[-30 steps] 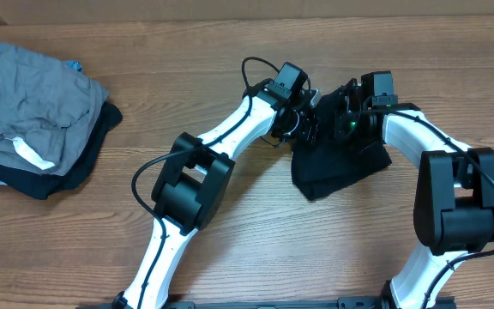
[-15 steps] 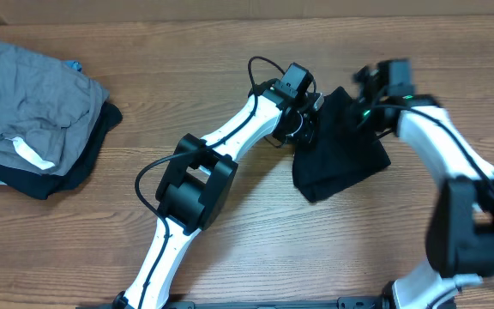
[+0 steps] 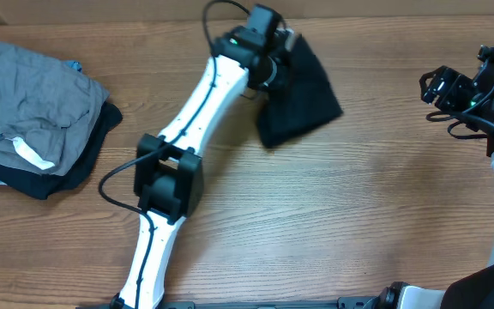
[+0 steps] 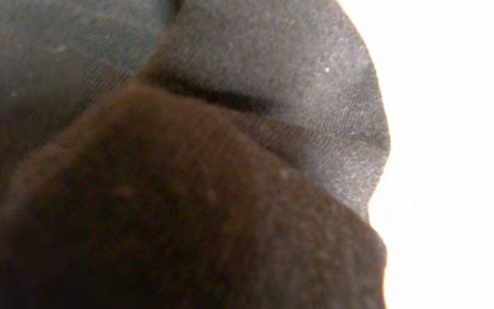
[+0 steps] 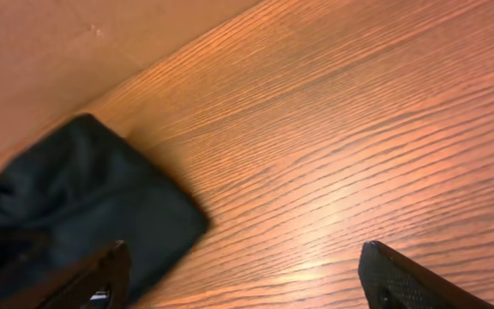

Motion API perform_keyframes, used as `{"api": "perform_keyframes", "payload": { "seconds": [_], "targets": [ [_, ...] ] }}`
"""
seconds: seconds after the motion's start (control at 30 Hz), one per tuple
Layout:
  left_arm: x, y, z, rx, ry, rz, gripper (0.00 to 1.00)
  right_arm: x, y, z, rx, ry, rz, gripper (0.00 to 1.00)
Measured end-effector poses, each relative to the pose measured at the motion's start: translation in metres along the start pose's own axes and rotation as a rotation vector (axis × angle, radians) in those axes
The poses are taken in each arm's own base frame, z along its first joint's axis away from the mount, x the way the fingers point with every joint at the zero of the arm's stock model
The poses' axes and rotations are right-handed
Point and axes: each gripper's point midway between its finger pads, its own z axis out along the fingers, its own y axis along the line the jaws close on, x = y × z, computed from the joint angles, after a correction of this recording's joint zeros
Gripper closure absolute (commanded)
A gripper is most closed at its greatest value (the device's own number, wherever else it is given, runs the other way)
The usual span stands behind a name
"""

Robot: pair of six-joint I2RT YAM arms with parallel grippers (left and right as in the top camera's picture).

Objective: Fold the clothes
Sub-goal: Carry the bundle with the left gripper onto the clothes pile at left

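The clothes, a black T-shirt (image 3: 303, 94) folded into a compact bundle, hang from my left gripper over the back middle of the table. My left gripper (image 3: 281, 69) is at the bundle's left edge, shut on the fabric. Black cloth (image 4: 256, 129) fills the left wrist view and hides the fingers. My right gripper (image 3: 429, 93) is far to the right of the shirt, apart from it. In the right wrist view it (image 5: 243, 275) stands open over bare wood, with the shirt (image 5: 84, 197) at the lower left, partly behind the left finger.
A pile of other garments sits at the far left: a grey one (image 3: 33, 94) with a white label (image 3: 33, 154) on a dark one (image 3: 75, 176). The wall runs along the table's back edge (image 5: 50, 51).
The left gripper has closed and lifted the folded shirt and carried it left and toward the back. The right gripper has let go, opened wide and swung away to the right.
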Motion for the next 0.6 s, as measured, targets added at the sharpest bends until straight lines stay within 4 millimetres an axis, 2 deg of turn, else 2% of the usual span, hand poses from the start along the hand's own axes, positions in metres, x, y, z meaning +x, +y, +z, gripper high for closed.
{"api": "perform_keyframes", "payload": {
  "seconds": [0.17, 0.33, 0.37, 0.43, 0.47, 0.53, 0.6],
  "targets": [
    [-0.033, 0.053, -0.054, -0.100, -0.082, -0.072, 0.96, 0.005, -0.001, 0.000, 0.004, 0.019, 0.011, 0.00],
    [-0.064, 0.100, -0.124, -0.160, -0.207, -0.129, 0.96, 0.007, -0.002, 0.000, 0.006, 0.029, 0.015, 0.00],
    [-0.070, 0.116, -0.147, -0.179, -0.246, -0.154, 0.96, 0.007, -0.002, 0.000, 0.007, 0.030, 0.015, 0.00],
    [-0.070, 0.143, -0.180, -0.212, -0.282, -0.209, 0.96, 0.008, -0.002, 0.000, 0.006, 0.030, 0.015, 0.00],
    [-0.068, 0.161, -0.204, -0.234, -0.309, -0.246, 0.96, 0.008, -0.002, 0.000, 0.007, 0.031, 0.016, 0.00],
    [-0.065, 0.182, -0.235, -0.262, -0.349, -0.291, 0.96, 0.008, -0.002, 0.000, 0.007, 0.030, 0.015, 0.00],
    [-0.055, 0.209, -0.276, -0.303, -0.393, -0.356, 0.96, 0.008, -0.002, 0.000, 0.007, 0.031, 0.015, 0.00]
  ]
}}
